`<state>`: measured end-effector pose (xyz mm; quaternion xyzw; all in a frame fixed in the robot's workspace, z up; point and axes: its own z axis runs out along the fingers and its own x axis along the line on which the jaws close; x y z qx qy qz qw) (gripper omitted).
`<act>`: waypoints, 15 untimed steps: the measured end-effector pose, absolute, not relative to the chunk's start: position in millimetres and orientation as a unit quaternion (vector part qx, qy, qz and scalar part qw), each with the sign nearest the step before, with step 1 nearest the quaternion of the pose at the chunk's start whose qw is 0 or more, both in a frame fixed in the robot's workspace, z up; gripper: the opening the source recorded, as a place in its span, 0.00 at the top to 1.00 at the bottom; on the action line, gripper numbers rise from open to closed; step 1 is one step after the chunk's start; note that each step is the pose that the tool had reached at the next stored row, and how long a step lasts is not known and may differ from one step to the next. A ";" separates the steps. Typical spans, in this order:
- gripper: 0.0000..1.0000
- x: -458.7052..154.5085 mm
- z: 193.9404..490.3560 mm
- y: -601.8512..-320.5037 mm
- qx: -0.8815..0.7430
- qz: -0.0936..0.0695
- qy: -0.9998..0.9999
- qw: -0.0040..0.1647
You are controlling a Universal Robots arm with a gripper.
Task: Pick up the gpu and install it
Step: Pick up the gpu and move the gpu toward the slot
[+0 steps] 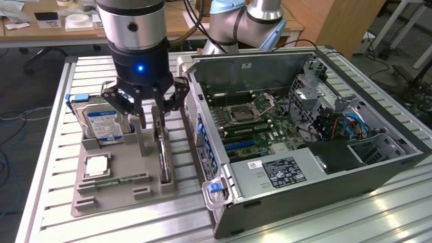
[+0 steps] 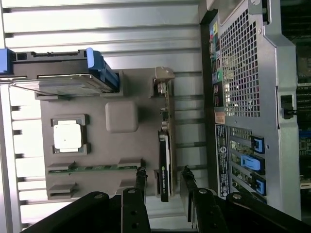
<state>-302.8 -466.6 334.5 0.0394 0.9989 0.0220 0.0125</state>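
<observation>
Black tool (image 2: 163,171), jaws wide, straddles the gpu (image 2: 165,155), which stands on edge in a gray tray (image 2: 121,145) on the counter (image 1: 47,202) so both sides can be pinched.

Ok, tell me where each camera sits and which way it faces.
Exterior view: off the arm, raised, looking down at the grey tray and open computer case; the arm's wrist and gripper show.
Wrist view: on the wrist, looking down past the open fingers at the gpu.
Shared: gpu, tray, hard drive, case.
</observation>
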 end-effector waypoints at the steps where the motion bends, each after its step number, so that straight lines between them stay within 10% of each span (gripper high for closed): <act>1: 0.58 -302.7 332.7 -466.5 0.039 0.022 0.999 0.012; 15: 0.58 -296.9 313.0 -466.7 0.039 0.022 0.999 0.012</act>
